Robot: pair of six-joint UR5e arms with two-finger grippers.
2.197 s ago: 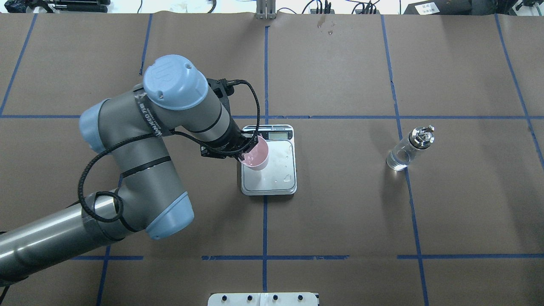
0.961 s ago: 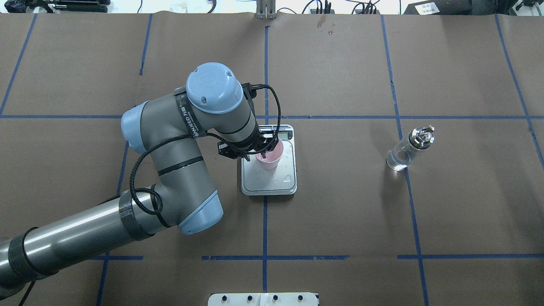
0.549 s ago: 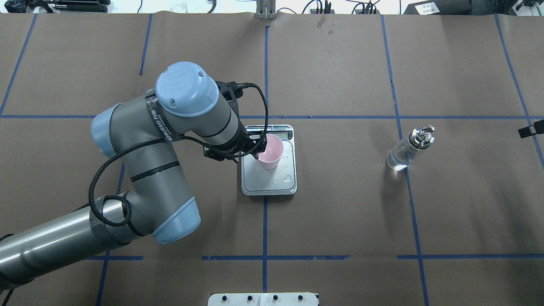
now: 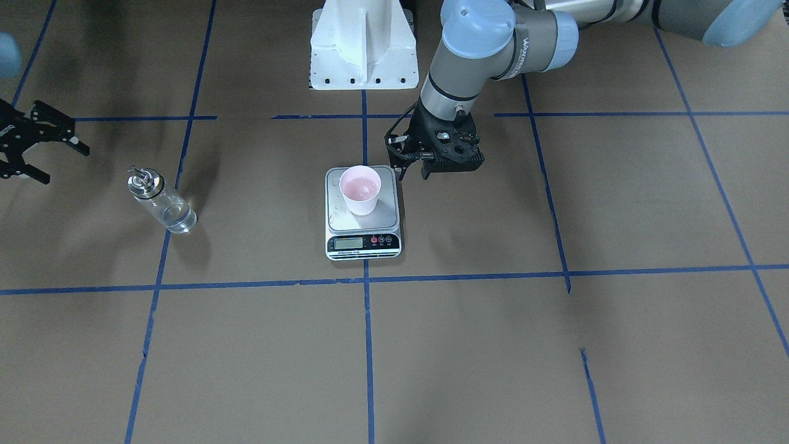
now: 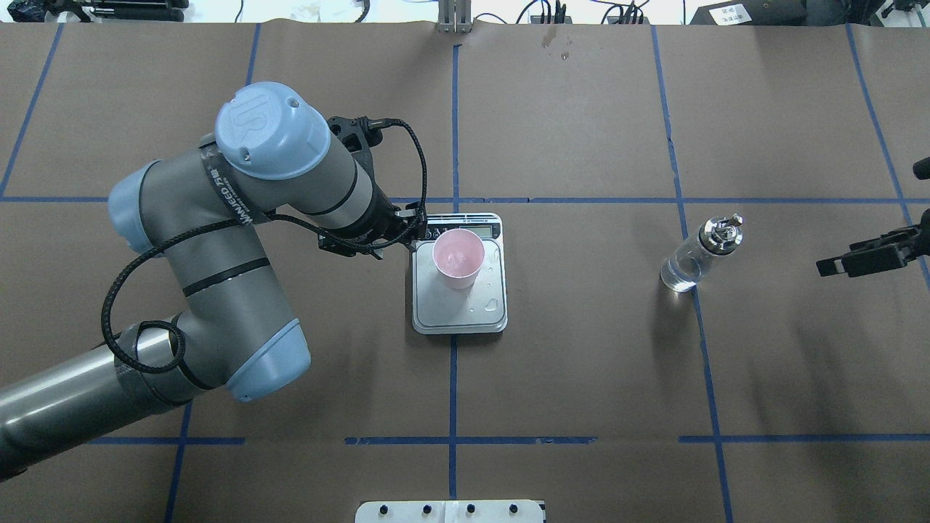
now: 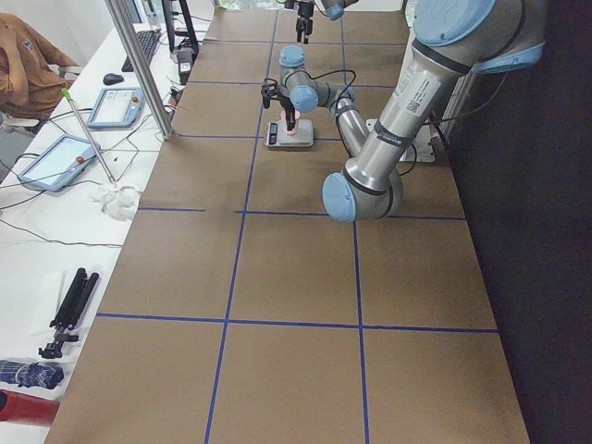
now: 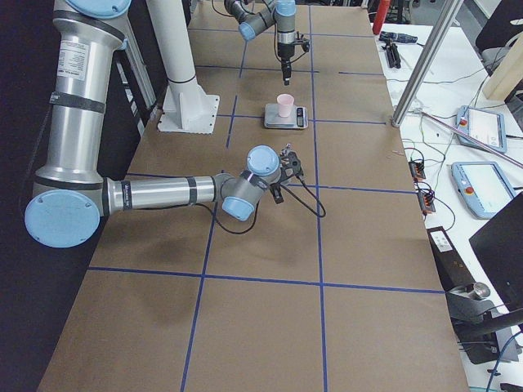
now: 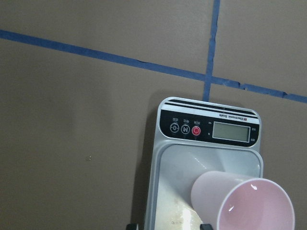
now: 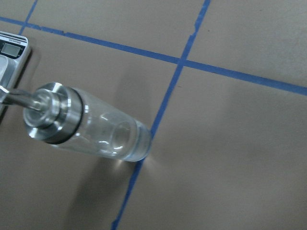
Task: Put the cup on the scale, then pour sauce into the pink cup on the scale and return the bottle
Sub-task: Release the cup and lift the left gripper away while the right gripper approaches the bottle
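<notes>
The pale pink cup stands upright on the silver platform of the scale, toward its display end. It also shows in the front view and the left wrist view. My left gripper is open and empty, just left of the scale and clear of the cup; in the front view it hangs beside the scale. The clear bottle with its silver cap stands far right, holding clear liquid. My right gripper is open, apart from the bottle on its outer side.
The white robot base stands in front of the scale. Water drops lie on the scale platform. Blue tape lines cross the brown paper table top. A person sits past the table's far side in the exterior left view.
My left gripper has let go of the cup on the scale and drawn back to the left. My right gripper has come in from the right edge towards the bottle.
</notes>
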